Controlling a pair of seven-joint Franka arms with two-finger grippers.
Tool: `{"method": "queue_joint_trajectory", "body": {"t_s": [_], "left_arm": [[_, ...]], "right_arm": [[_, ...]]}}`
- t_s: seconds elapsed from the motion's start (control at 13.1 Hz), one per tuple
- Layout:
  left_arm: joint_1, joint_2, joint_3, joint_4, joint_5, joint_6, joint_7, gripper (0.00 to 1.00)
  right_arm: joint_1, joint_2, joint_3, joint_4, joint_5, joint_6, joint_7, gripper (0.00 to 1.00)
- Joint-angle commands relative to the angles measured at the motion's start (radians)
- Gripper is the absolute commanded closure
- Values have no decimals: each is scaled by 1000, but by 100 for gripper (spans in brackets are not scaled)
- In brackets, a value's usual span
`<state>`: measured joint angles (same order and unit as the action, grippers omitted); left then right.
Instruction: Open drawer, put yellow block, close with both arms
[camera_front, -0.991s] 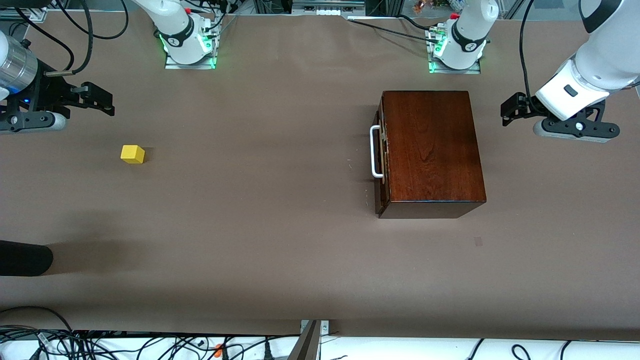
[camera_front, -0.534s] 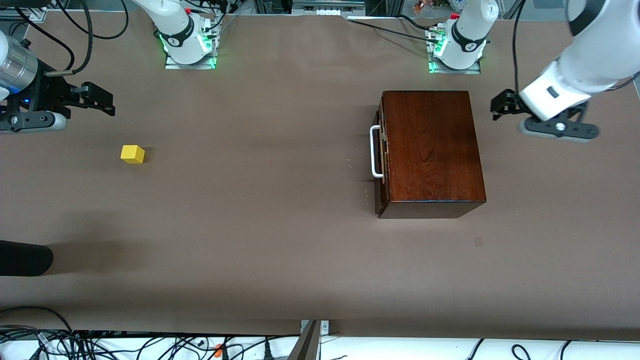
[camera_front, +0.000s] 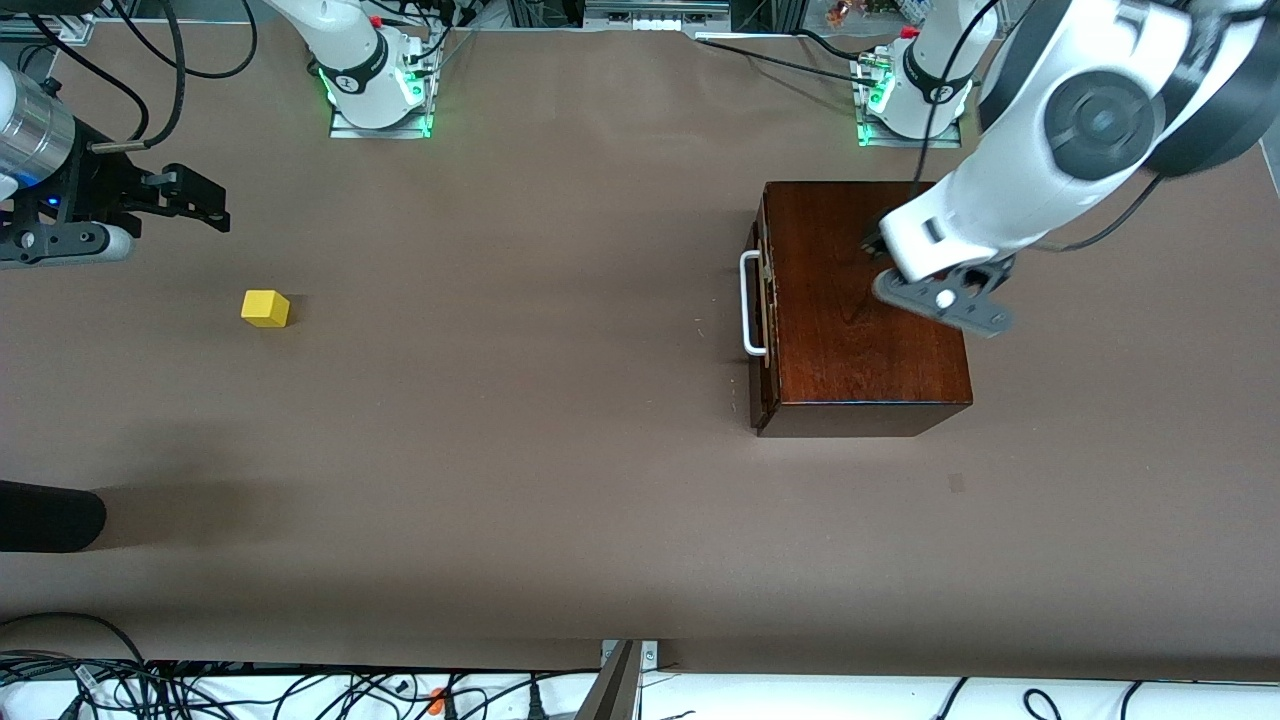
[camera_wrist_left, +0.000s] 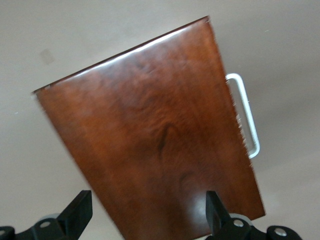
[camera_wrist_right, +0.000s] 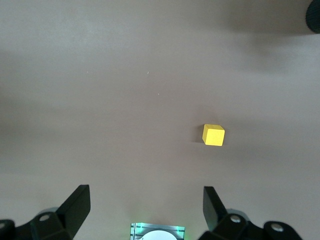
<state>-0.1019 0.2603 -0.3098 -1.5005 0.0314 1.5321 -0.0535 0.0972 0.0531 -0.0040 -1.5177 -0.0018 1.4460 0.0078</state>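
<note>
One wooden box, one drawer, one yellow block, two grippers.

Front view: the wooden box sits toward the left arm's end of the table, its drawer closed, one white handle on it. The left gripper hangs over the box top. The yellow block lies well apart from the box, toward the right arm's end, near the waiting right gripper.
Left wrist view: jaws spread wide, empty, above the box.
Right wrist view: jaws wide, empty; one block on the table.

Robotics lab, cable tangles, bolted arm bases
</note>
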Motion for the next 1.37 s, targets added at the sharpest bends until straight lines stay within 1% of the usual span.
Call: {"method": "queue_joint_trajectory", "body": {"t_s": [0.0,0.23,0.53,0.69,0.76,0.91,1.07,1.3], "left_arm": [[-119,157,6,166,1,-11,-139,0],[-205,256,14,238,4,-1,-297,0],[-306,319,14,238,108,106,-419,0],[-358,339,14,229,198,134,-480,0],[-364,350,9,226,232,135,-509,0],[-395,365,14,195,242,161,-563,0],[-398,366,12,145,292,194,-591,0],[-423,376,12,111,358,203,-678,0]], "right_arm": [[-1,-7,-1,10,17,-6,8,0],[-1,-9,-1,10,16,-6,8,0],[-1,-9,-5,8,14,-10,6,0],[-2,-7,-10,10,14,-9,5,0],[-2,-6,-10,10,14,-7,-2,0],[-4,-3,-11,10,14,-6,-9,0],[-8,-1,-11,10,14,-6,-9,0],[-10,1,-11,10,14,-4,-9,0]]}}
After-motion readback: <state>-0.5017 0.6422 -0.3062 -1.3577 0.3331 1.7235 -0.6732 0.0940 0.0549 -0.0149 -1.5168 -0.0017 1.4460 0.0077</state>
